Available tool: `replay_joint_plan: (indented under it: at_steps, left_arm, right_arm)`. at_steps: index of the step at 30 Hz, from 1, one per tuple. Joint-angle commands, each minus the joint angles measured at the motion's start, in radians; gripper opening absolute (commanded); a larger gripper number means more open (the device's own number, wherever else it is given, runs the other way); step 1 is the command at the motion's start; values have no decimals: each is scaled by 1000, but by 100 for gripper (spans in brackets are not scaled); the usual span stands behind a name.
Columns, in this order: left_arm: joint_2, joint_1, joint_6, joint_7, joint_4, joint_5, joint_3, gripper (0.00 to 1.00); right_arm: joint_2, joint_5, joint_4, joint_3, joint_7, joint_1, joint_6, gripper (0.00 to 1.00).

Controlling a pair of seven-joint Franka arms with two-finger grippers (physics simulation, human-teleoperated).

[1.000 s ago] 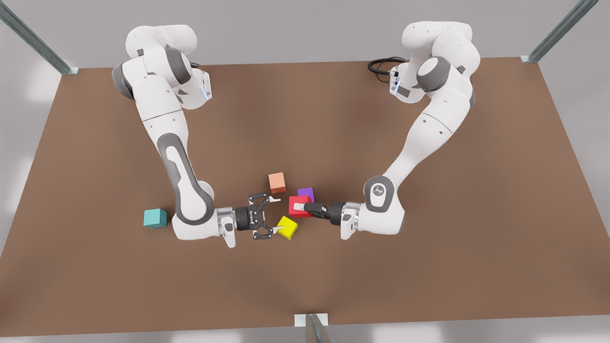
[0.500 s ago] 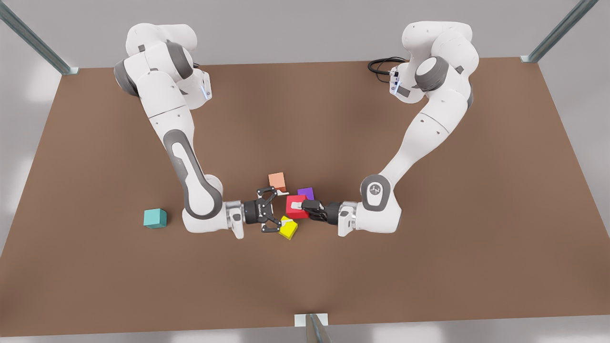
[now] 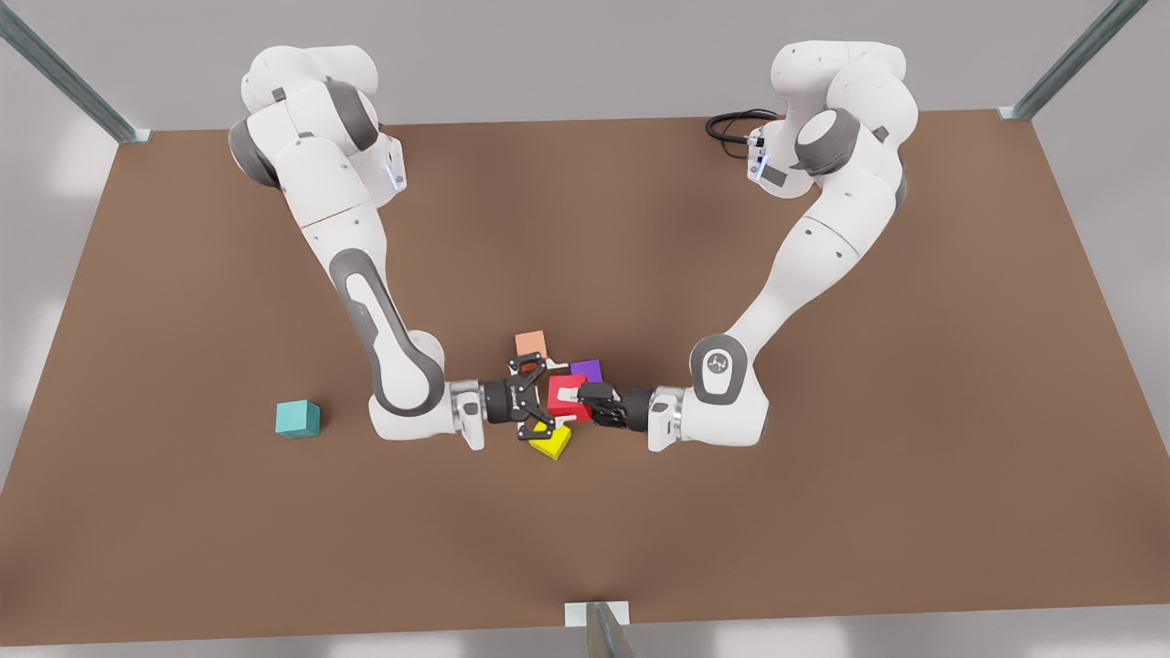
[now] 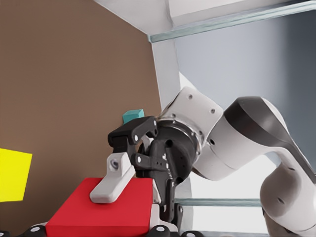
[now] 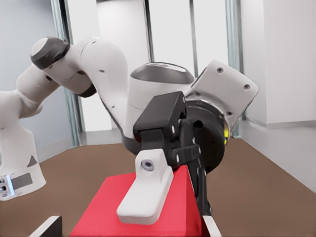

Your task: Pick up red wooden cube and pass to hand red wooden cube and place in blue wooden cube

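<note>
Mid-air handover above the worktop (image 3: 823, 512) – left gripper (image 3: 574, 398) fingers are clamping the red wooden cube (image 3: 559, 408), right gripper (image 3: 541, 399) fingers are straddling it, slightly apart – blue wooden cube (image 3: 298, 419) is lying on the right arm's side.

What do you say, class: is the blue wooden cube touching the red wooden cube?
No: the blue wooden cube sits alone far to the front view's left of the red wooden cube.
</note>
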Motion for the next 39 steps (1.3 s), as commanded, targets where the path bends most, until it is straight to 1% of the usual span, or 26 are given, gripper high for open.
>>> replay_joint_plan:
  at_steps: [1, 9, 10, 11, 12, 13, 14, 15, 16, 17, 23, 25, 29, 30, 31, 32, 33, 34, 35, 36, 37, 38, 39]
  left_arm:
    - [-2, 0, -7, 90, 1, -15, -4, 57]
    - [1, -1, 1, 90, 1, -15, -8, 57]
    - [1, -1, 1, 90, 1, -15, -8, 57]
    - [1, -3, 1, 90, 1, -13, -8, 57]
    - [1, -3, 2, 90, 1, -13, -8, 57]
    - [1, -3, 2, 90, 1, -13, -8, 57]
    - [1, -3, 6, 90, 1, -13, -8, 57]
    - [1, -3, 7, 90, 1, -13, -10, 60]
    - [1, -3, 7, 90, 1, -13, -10, 93]
    - [1, -3, 7, 90, 1, -13, -10, 100]
    - [-3, 8, 6, 90, 1, -10, -10, 100]
    - [-8, 42, -7, 92, -5, -7, -11, 100]
    - [-19, 153, -136, 87, -10, 7, -16, 100]
    - [-54, 196, -192, 6, -9, 117, -13, 100]
    - [-62, 233, -365, -161, 36, 290, -13, 100]
    - [-62, 290, -594, -263, 132, 399, -8, 100]
    - [-74, 331, -813, -266, 166, 606, -16, 100]
    - [-177, 330, -978, -194, 179, 957, -37, 100]
    - [-241, 313, -1057, -194, 177, 1207, -54, 100]
    - [-293, 304, -1094, -197, 177, 1355, -57, 100]
    - [-339, 321, -1114, -275, 179, 1390, -53, 100]
    - [-361, 330, -1186, -390, 179, 1392, -54, 100]
    - [-402, 345, -1185, -404, 169, 1380, -51, 100]
  right_arm:
    - [0, 5, -6, 0, -70, -1, 7, 100]
    - [14, 15, -7, 0, -76, 1, 7, 100]
    - [14, 15, -7, 0, -76, 1, 7, 98]
    - [16, 16, -6, 0, -76, 1, 7, 80]
    - [19, 16, -3, 0, -76, 1, 7, 60]
    - [20, 16, -1, 0, -77, 2, 7, 54]
    - [20, 18, 0, 0, -76, 2, 7, 54]
    - [20, 18, 0, 0, -77, 4, 7, 54]
    - [20, 18, 0, 0, -76, 4, 7, 54]
    - [20, 18, 0, 0, -76, 4, 7, 54]
    - [19, 16, 2, 0, -76, -1, 5, 54]
    - [19, 15, 2, -1, -76, -4, 5, 54]
    - [14, -4, 8, -1, -76, -24, -10, 54]
    - [16, -11, 23, -3, -68, -50, -27, 54]
    - [22, -83, 34, -12, -60, -88, -58, 54]
    - [30, -212, 39, -12, -45, -136, -58, 54]
    - [30, -382, 57, -12, -11, -191, -61, 53]
    - [19, -577, 103, -13, 108, -228, -62, 53]
    - [7, -732, 135, -15, 245, -259, -74, 53]
    - [-3, -899, 190, -17, 357, -283, -116, 53]
    - [-38, -1060, 203, -18, 415, -308, -128, 53]
    - [-59, -1209, 203, -43, 441, -311, -128, 53]
    - [-70, -1329, 215, -98, 469, -305, -122, 53]
